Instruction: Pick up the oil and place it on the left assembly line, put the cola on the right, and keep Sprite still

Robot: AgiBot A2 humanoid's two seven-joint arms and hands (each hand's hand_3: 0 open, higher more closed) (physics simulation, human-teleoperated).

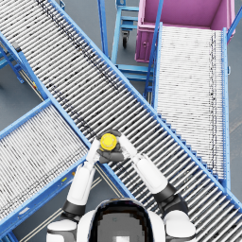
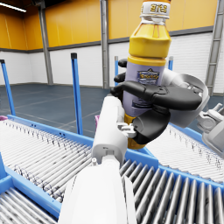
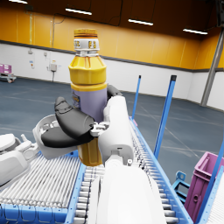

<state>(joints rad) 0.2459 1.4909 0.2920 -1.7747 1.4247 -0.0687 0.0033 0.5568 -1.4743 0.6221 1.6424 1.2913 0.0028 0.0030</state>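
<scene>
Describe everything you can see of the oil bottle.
The oil bottle is a clear plastic-looking bottle of yellow oil, with a yellow cap, printed neck band and a pale purple label round its middle. It is upright, gripped round the label by the left hand and right hand, over the roller conveyor.

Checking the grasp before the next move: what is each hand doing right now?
Left hand: holding the yellow plastic oil bottle with purple label.
Right hand: holding the same bottle.
</scene>
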